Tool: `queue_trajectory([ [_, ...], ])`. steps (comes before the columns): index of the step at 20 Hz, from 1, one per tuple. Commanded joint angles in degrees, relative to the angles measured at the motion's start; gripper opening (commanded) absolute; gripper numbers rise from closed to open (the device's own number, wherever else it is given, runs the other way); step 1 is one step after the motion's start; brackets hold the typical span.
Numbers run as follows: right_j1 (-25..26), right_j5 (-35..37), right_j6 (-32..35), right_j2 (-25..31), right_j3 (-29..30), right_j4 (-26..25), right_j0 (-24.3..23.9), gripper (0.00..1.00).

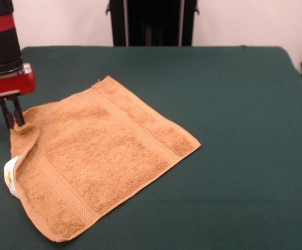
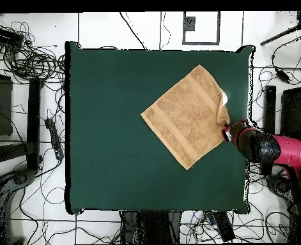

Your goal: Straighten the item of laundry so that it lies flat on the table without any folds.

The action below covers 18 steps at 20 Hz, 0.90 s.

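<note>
Front view: orange-tan towel (image 1: 96, 156) spread over the lower left of the green tabletop (image 1: 234, 130); its left edge curls over, exposing a white tag (image 1: 9, 177). The claw (image 1: 13, 123), at the left edge, has its fingers close together, apparently pinching the towel's raised corner.

Overhead view: towel (image 2: 185, 117) lies diamond-wise at upper right; claw (image 2: 227, 129) at its right corner.

The arm (image 1: 2, 49) is running off the front view's left and top edges. The towel (image 1: 99, 156) is covering its care tag (image 1: 10, 177) partly, the print staying illegible.
</note>
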Motion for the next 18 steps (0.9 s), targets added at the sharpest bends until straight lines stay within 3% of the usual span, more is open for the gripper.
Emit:
queue_trajectory([
  [1,4.91,1.91,-13.09,4.26,-0.81,0.86,4.07,0.0],
  [18,7.3,8.22,-18.06,6.2,-6.28,3.82,5.14,0.0],
])
